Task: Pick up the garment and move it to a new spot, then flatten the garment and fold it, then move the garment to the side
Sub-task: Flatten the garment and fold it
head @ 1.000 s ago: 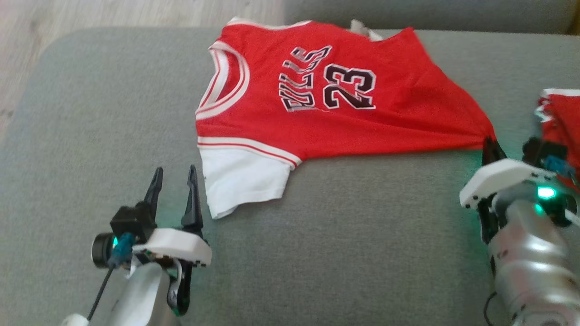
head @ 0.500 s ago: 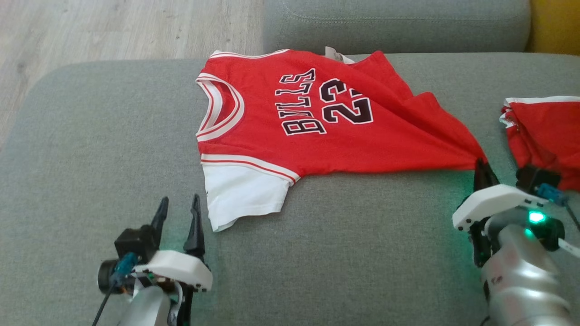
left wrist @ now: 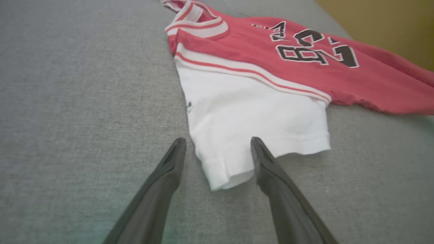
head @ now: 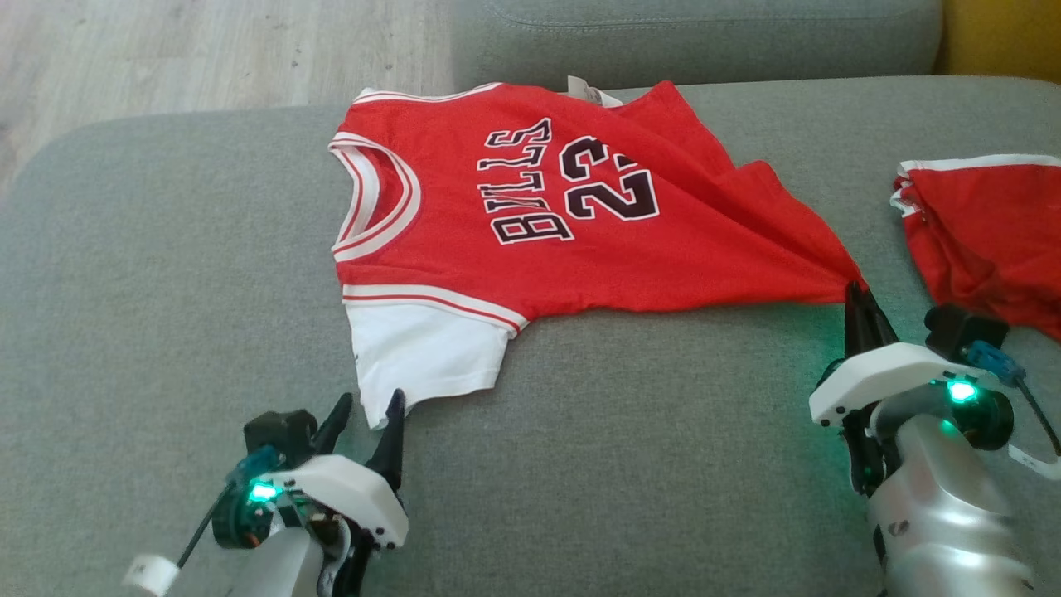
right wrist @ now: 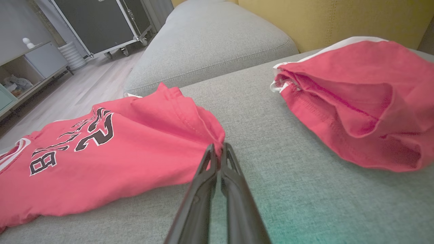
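Red jersey (head: 530,265) number-up across the grey sofa cushion (head: 166,249), hem corner still pinched in the clenched right gripper (head: 854,292), folds now drawn toward that pinch. Over the last second, brought the left gripper (head: 370,408) right and down, jaws spread wide, to straddle the white sleeve (left wrist: 251,112) corner instead of standing beside it. Looks ready to clamp there and tug flat.
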